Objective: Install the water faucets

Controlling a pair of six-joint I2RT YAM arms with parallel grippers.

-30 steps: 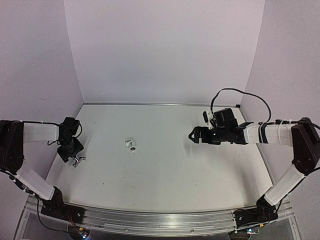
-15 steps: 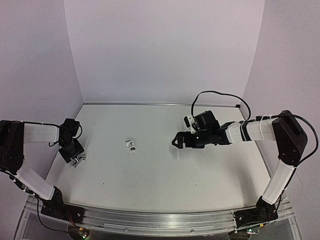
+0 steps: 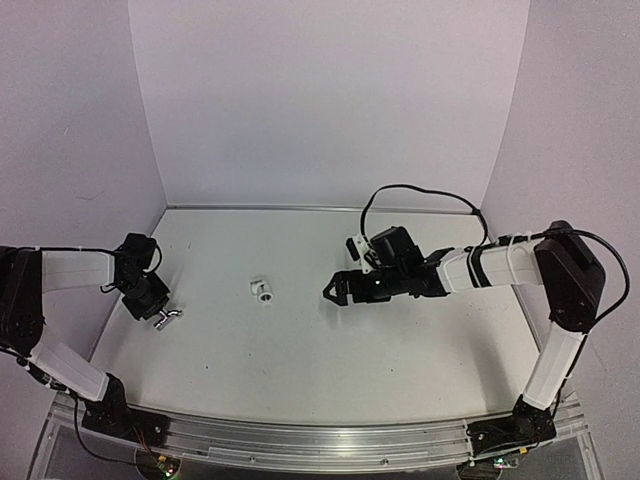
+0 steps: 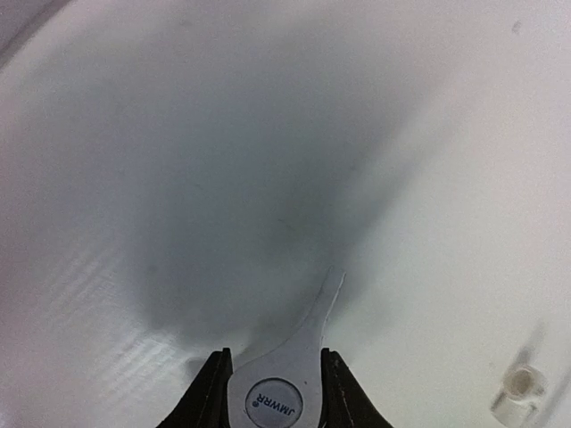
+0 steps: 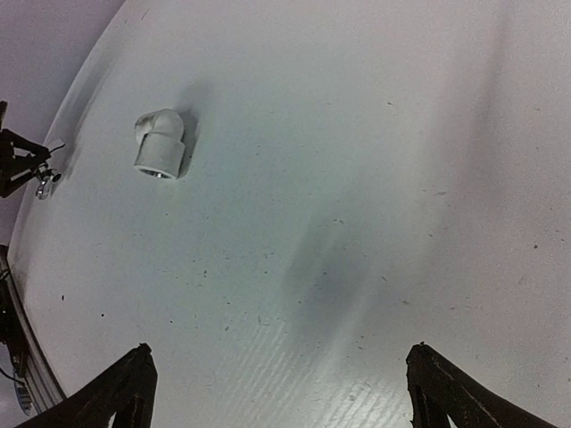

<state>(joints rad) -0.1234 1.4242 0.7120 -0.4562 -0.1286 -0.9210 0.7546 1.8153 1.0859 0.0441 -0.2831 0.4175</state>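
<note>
The water faucet, a tiny shiny silver tap, is at the left of the table. My left gripper is shut on it. In the left wrist view its flat lever handle pokes out between the two black jaws, and the round cap sits between them. My right gripper hangs open over the middle of the table, right of the white elbow fitting. Nothing lies between its fingers in the right wrist view, where the gripper faces the fitting and the far-off faucet.
The white elbow fitting lies alone on the white table, between the two grippers. Walls close the table in at the back and both sides. A metal rail runs along the near edge.
My left gripper has closed on the faucet and shifted slightly right. My right arm has swung left from the right side toward the table's middle, staying open.
</note>
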